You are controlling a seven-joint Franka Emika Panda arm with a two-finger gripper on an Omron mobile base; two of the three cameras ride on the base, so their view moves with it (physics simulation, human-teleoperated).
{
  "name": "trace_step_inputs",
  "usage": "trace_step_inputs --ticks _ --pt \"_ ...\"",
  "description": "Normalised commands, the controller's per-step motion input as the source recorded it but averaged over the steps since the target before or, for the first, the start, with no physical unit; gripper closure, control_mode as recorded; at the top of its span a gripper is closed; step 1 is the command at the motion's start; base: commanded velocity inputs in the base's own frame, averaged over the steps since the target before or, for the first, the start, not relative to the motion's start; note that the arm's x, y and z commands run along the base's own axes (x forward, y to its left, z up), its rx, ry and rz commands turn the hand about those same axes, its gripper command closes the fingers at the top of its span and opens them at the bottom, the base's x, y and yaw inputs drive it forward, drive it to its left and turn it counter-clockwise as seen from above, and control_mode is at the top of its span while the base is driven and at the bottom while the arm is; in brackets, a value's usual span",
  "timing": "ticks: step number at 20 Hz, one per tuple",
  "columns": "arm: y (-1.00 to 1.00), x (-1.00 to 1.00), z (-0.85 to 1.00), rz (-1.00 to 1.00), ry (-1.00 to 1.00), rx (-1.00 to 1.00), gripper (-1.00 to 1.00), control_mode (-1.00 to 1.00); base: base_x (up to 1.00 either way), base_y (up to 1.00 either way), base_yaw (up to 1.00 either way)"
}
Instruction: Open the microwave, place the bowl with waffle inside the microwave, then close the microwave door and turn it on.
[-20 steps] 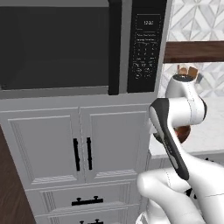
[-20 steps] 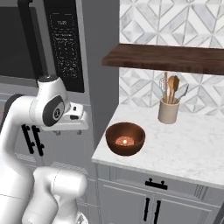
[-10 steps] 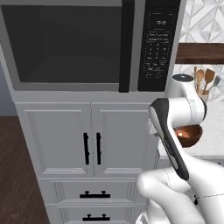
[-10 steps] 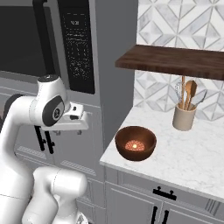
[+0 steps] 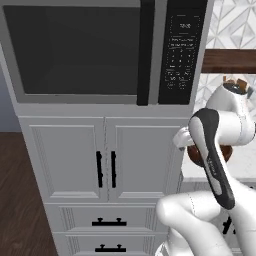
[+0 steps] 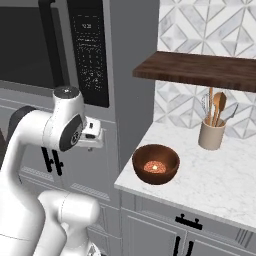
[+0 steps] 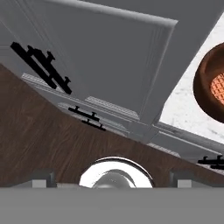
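The microwave (image 5: 80, 50) is built in above the grey cabinets, and the microwave door (image 5: 75, 85) is shut, its black bar handle (image 5: 145, 52) beside the keypad (image 5: 180, 50). In the right base view the handle (image 6: 50, 45) and keypad (image 6: 90, 50) stand at the upper left. The reddish-brown bowl (image 6: 155, 164) holding the waffle (image 6: 154, 166) rests on the marble counter (image 6: 215, 185) right of the microwave column. My gripper (image 6: 93, 136) hangs in front of the cabinet below the keypad, left of the bowl and apart from it. In the hand view the gripper (image 7: 113, 177) is open and holds nothing, with the bowl (image 7: 210, 85) at the right edge.
A beige crock with utensils (image 6: 210, 134) stands at the back of the counter under a dark wood shelf (image 6: 200, 70). Two cabinet doors with black handles (image 5: 106, 169) and drawers (image 5: 107, 221) sit below the microwave. Dark wood floor (image 7: 52, 148) lies beneath.
The whole picture has shifted a little to the right, so the base has moved. The arm has changed its pose, the gripper stays open and the bowl has not moved on the counter.
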Motion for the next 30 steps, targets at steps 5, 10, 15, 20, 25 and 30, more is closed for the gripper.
trace_step_inputs --ticks 5,10,15,20,25,30 --pt "0.0 0.0 0.52 0.0 -0.25 0.3 -1.0 -1.0 0.0 0.0 0.0" --pt "0.08 -0.01 0.6 0.0 -0.25 0.29 -1.0 -1.0 0.0 0.0 0.0" --pt "0.16 -0.01 0.55 0.0 -0.18 0.2 -1.0 -1.0 0.0 0.0 0.0" --pt "0.32 -0.07 0.49 -0.06 -0.15 0.09 -1.0 -1.0 0.0 0.0 0.0" --pt "0.6 -0.02 0.46 -0.1 0.05 -0.09 -1.0 -1.0 0.0 0.0 0.0" --pt "0.46 0.0 0.41 -0.06 0.16 -0.24 -1.0 -1.0 0.0 0.0 0.0"
